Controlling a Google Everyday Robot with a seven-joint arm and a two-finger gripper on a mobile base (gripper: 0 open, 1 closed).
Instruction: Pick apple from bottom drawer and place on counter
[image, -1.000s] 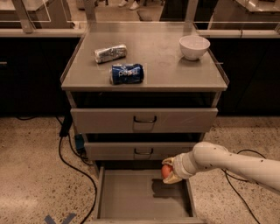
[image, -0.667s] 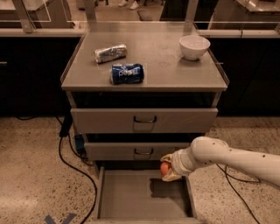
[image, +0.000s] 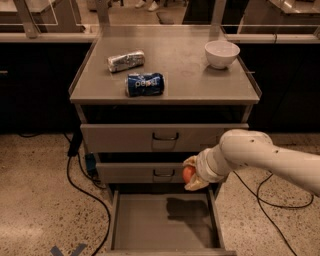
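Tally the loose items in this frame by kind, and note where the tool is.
Soda can: 1, blue, lying on the counter
Silver packet: 1, on the counter
Bowl: 1, white, on the counter
Apple: 1, gripped in the tool, above the open bottom drawer
Total: 4

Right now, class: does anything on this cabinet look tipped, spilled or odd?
Yes. On the counter, the blue can lies on its side, with a crumpled silvery item behind it; nothing looks spilled. The claw, above the open bottom drawer, grips the apple.
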